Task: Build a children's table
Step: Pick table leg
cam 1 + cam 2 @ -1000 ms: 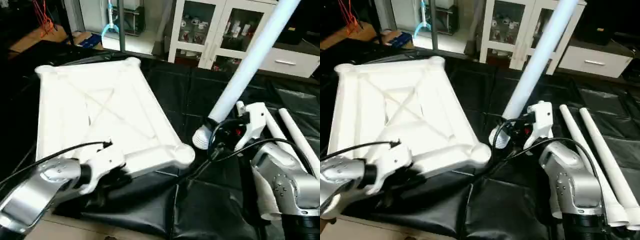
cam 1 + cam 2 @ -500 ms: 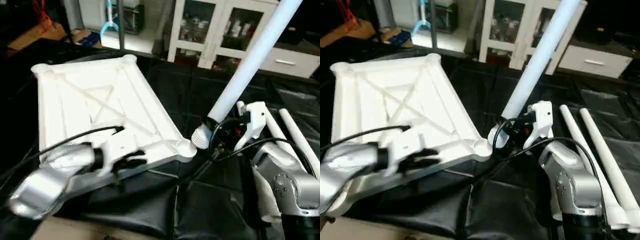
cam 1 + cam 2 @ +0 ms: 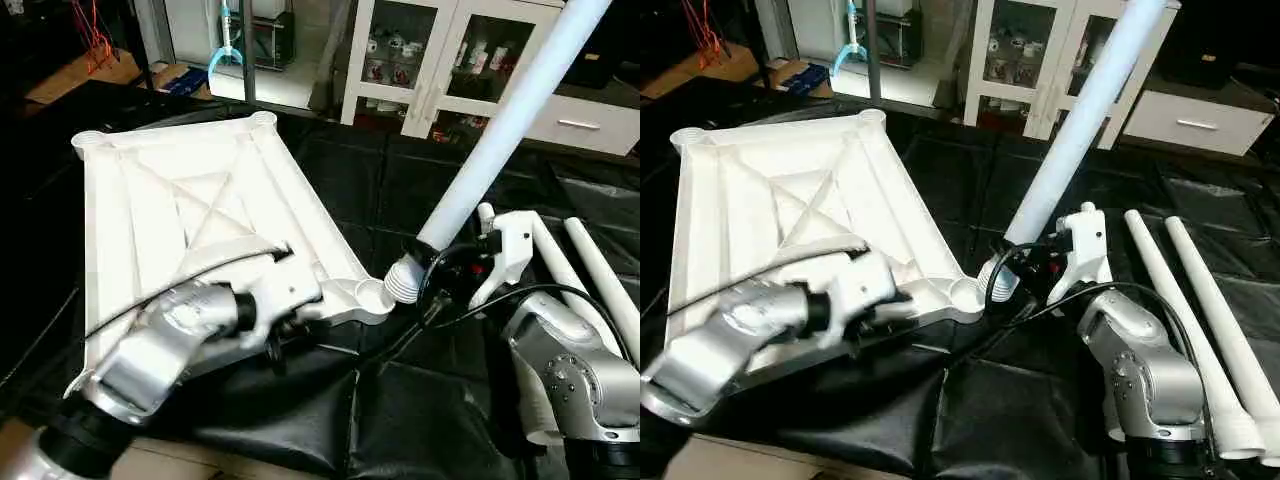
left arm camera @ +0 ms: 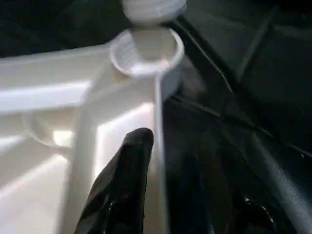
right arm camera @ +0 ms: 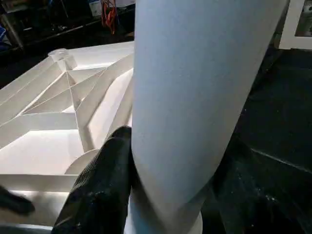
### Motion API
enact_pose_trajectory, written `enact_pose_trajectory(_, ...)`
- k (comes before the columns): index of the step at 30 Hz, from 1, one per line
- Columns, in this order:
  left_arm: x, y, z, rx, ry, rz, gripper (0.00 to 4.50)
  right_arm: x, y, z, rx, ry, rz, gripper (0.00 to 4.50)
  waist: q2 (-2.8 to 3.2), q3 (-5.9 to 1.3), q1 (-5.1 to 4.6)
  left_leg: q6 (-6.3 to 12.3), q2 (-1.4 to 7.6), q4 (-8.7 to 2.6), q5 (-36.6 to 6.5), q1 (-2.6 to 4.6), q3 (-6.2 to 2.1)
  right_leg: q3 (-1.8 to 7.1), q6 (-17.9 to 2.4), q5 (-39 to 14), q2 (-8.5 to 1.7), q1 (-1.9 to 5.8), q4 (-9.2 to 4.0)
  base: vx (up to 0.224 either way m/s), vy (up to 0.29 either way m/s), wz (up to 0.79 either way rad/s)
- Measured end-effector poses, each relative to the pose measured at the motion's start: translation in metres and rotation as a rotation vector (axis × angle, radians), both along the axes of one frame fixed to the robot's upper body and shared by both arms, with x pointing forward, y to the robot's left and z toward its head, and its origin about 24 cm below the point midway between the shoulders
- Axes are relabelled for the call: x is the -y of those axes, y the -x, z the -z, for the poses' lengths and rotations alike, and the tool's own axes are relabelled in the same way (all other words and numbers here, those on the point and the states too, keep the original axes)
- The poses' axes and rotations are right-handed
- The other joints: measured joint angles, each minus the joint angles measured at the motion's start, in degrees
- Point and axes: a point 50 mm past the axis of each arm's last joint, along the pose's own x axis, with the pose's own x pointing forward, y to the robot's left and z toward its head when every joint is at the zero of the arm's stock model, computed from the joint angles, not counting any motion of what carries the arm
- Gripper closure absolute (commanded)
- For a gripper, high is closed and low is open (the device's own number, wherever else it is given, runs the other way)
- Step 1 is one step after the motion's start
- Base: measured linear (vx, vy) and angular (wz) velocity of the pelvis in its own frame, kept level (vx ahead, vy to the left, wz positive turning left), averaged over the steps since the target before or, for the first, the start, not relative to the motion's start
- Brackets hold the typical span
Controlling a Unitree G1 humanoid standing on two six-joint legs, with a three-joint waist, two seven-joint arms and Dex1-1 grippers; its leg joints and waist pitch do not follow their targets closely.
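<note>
Right tool (image 3: 440, 275) clamps tilted leg (image 3: 500, 130); left tool (image 3: 290, 325) straddles tabletop (image 3: 180, 200) rim, closure unclear.

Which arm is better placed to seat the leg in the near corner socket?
The right, probably. Its gripper already holds the leg, threaded end beside the socket. The left gripper sits at the tabletop rim, suited to steadying.

We count one white plastic rectangular tabletop (image 3: 190, 210) with an X-ribbed underside, four long tapered white tube legs — one raised (image 3: 500, 135) and three lying side by side (image 3: 1200, 310) — two black-fingered grippers, and one white glass-fronted cabinet (image 3: 440, 60).
</note>
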Motion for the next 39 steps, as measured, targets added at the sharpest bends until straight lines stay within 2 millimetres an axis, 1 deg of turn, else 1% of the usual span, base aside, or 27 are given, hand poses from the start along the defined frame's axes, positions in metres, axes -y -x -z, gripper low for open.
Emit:
enact_pose_trajectory(3,-0.003,-0.001,0.003,-0.010,-0.012,-0.018,2.75,0.000,0.000,0.000,0.000,0.000,0.000,2.63,0.11,-0.02,0.03,0.00,-0.01,0.00,0.0,0.02,-0.01,0.00,0.1,0.0,0.00,0.02,0.01,0.000,0.000,0.00)
enact_pose_trajectory(11,-0.011,-0.006,0.012,-0.004,-0.074,-0.077,2.75,-0.001,0.000,0.000,0.000,0.003,-0.005,2.63,0.12,-0.01,0.04,0.00,-0.01,0.00,0.0,0.01,-0.02,0.00,0.2,-0.1,0.00,0.05,0.00,0.000,0.000,0.00)
enact_pose_trajectory(16,-0.011,-0.007,0.013,-0.002,-0.105,-0.085,2.75,-0.002,0.000,0.000,0.000,0.005,-0.011,2.63,0.12,-0.02,0.05,0.00,-0.01,0.00,0.0,0.03,-0.02,0.00,0.0,0.0,0.00,0.06,0.00,0.000,0.000,0.00)
enact_pose_trajectory(20,-0.016,-0.006,0.013,-0.009,-0.138,-0.088,2.75,-0.001,0.000,-0.001,0.002,0.009,-0.014,2.63,0.19,-0.06,-0.16,0.00,-0.01,0.00,0.0,0.14,-0.01,0.01,0.2,-0.1,0.00,0.13,0.00,0.000,0.000,0.00)
enact_pose_trajectory(25,-0.019,-0.005,0.014,-0.018,-0.157,-0.082,2.75,-0.003,-0.002,-0.004,0.012,-0.002,-0.033,2.63,0.22,-0.08,-0.18,0.00,-0.01,0.00,0.0,0.16,-0.03,-0.01,0.2,-0.1,0.00,0.13,0.01,0.000,0.000,0.00)
enact_pose_trajectory(27,-0.020,-0.005,0.014,-0.025,-0.163,-0.081,3.03,-0.004,-0.005,-0.008,0.026,-0.018,-0.047,2.63,0.24,-0.09,-0.22,0.00,-0.01,0.00,0.0,0.16,-0.03,0.00,0.2,-0.1,0.00,0.13,0.01,0.000,0.000,0.00)
enact_pose_trajectory(28,-0.020,-0.005,0.014,-0.028,-0.164,-0.081,3.03,-0.006,-0.006,-0.010,0.034,-0.031,-0.056,2.63,0.24,-0.10,-0.21,0.00,-0.01,0.00,0.0,0.16,-0.03,0.00,0.2,-0.1,0.00,0.13,0.01,0.000,0.000,0.00)
enact_pose_trajectory(30,-0.021,-0.004,0.014,-0.040,-0.169,-0.081,3.24,-0.008,-0.010,-0.015,0.045,-0.061,-0.086,2.63,0.24,-0.12,-0.20,0.00,-0.01,0.01,0.0,0.21,-0.03,-0.01,0.2,-0.1,0.00,0.17,0.01,0.000,0.000,0.00)
enact_pose_trajectory(32,-0.021,-0.003,0.014,-0.049,-0.172,-0.079,3.32,-0.008,-0.013,-0.015,0.040,-0.070,-0.104,2.63,0.19,-0.17,-0.13,0.00,-0.01,0.00,0.0,0.20,-0.03,-0.01,0.2,-0.1,0.00,0.18,0.01,0.000,0.000,0.00)
enact_pose_trajectory(33,-0.022,-0.002,0.014,-0.052,-0.175,-0.077,3.47,-0.009,-0.014,-0.014,0.023,-0.089,-0.137,2.63,0.13,-0.21,-0.14,0.00,-0.01,0.00,0.0,0.21,-0.03,-0.01,0.2,-0.1,0.00,0.19,0.01,0.000,0.000,0.00)
enact_pose_trajectory(36,-0.021,-0.001,0.014,-0.054,-0.180,-0.062,3.71,-0.009,-0.016,-0.010,-0.028,-0.130,-0.197,2.63,0.12,-0.23,-0.17,0.00,-0.01,0.00,0.0,0.20,-0.01,0.00,0.2,-0.1,0.00,0.19,-0.01,0.000,0.000,0.00)
enact_pose_trajectory(38,-0.021,0.000,0.014,-0.054,-0.180,-0.059,3.91,-0.010,-0.015,-0.005,-0.077,-0.200,-0.258,2.63,0.08,-0.25,-0.19,0.01,-0.01,0.00,0.0,0.20,-0.01,0.00,0.2,-0.1,0.00,0.19,-0.01,0.000,0.000,0.00)
enact_pose_trajectory(39,-0.021,0.001,0.015,-0.054,-0.180,-0.056,3.91,-0.009,-0.017,-0.002,-0.123,-0.265,-0.288,2.63,0.06,-0.27,-0.21,0.01,-0.01,0.01,0.0,0.22,0.00,0.01,0.2,-0.1,-0.01,0.20,-0.01,0.000,0.000,0.00)
